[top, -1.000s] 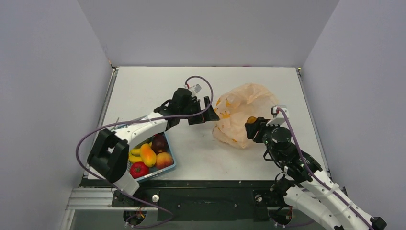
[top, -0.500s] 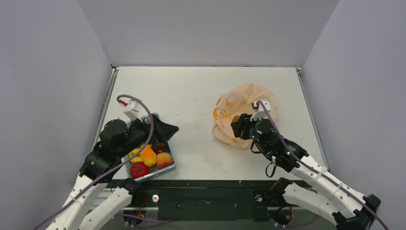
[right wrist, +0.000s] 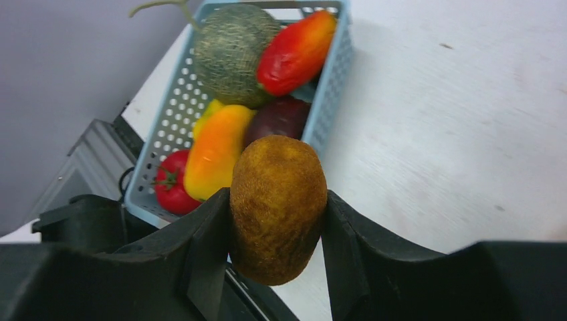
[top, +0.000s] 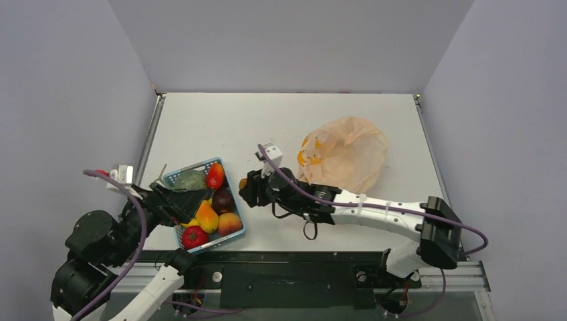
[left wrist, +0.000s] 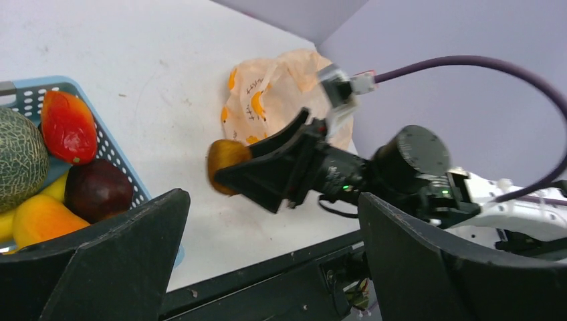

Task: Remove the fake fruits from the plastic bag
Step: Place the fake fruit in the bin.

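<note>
Brown fruit [right wrist: 277,207]: out of the bag, between blue basket [top: 175,175] and plastic bag [top: 348,160]
Right gripper [left wrist: 234,170]: pinching the brown fruit at its sides
Plastic bag: crumpled, well right of the basket
Left gripper [left wrist: 274,200]: spread wide, empty, near the basket

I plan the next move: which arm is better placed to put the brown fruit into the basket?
The right: its gripper holds the brown fruit beside the basket; the left gripper is open and empty.

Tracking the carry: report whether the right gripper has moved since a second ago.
Yes. The right gripper went left, from the crinkly pale peach plastic bag to beside the blue mesh basket.
</note>
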`<state>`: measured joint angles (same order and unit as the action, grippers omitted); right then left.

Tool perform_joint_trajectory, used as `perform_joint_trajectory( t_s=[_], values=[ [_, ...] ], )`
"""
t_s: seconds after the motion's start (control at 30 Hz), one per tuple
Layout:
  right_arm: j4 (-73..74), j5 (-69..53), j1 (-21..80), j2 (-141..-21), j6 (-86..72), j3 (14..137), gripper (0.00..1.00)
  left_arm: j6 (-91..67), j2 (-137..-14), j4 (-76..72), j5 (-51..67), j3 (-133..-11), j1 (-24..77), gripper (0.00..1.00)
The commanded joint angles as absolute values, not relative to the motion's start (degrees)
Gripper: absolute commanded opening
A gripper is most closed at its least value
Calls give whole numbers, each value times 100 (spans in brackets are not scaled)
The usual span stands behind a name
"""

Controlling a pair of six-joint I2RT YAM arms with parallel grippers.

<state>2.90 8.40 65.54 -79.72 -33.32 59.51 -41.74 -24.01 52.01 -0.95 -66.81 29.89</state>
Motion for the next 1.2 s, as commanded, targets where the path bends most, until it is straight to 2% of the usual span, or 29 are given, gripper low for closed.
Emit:
perform_joint_trajectory(
  t_s=[0.0,0.17,0.43,0.73,1.0,1.17],
  values=[
    [-536,214,6911,-8982,-3643,7013,3,-4138,-2195,5563,-436,-7205,2971,97],
    [-366,-79,7191,-10248,-3684,8265,4,-4165,-1876,5952,-674,-7517,2978,97],
    [166,-170,7442,-11445,-3628,9499,9,-4349,-1500,6339,-824,-7726,3039,97],
    [897,107,7495,-12356,-3411,10656,19,-4602,-1210,6512,-896,-7699,3138,97],
    [1412,372,7510,-12801,-3242,11117,30,-4679,-1094,6587,-928,-7677,3168,97],
    [1805,423,7517,-13112,-3075,11567,32,-4693,-1082,6541,-932,-7559,3202,97]
  ],
)
